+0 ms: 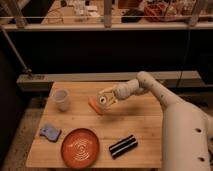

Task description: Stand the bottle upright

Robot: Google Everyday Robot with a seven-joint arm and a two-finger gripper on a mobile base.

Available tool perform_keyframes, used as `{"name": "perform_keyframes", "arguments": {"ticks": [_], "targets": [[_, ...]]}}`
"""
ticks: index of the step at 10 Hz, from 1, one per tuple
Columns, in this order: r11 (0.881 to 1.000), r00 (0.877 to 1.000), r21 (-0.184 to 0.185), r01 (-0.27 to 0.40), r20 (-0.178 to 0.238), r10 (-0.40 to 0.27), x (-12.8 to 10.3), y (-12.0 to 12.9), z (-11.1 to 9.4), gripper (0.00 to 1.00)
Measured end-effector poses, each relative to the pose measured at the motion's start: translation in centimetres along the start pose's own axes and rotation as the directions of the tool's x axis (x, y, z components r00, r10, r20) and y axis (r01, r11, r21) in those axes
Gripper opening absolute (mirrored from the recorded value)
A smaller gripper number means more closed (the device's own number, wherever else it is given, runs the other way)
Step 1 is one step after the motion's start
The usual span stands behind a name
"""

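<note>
My gripper (pixel 106 98) hangs over the middle of the wooden table (pixel 145 125), with the arm reaching in from the right. It is shut on the bottle (pixel 104 96), a small pale tan one held tilted well above the tabletop, one round end facing the camera. Directly below and left of the bottle lies the orange carrot (pixel 94 106). The fingers cover part of the bottle's body.
A clear plastic cup (pixel 61 99) stands at the table's back left. At the front lie a blue sponge-like piece (pixel 50 132), an orange-red plate (pixel 80 147) and a black-and-white striped packet (pixel 123 145). Behind the table runs a dark counter wall.
</note>
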Motion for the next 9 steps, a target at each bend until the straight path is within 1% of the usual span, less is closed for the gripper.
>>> {"name": "perform_keyframes", "arguments": {"ticks": [4,9], "targets": [[1.000,1.000,0.000,0.018,0.003,-0.018,0.46,0.10,0.21,0.05],[1.000,1.000,-0.009,0.002,0.006,-0.002,0.21,0.30,0.02,0.05]]}}
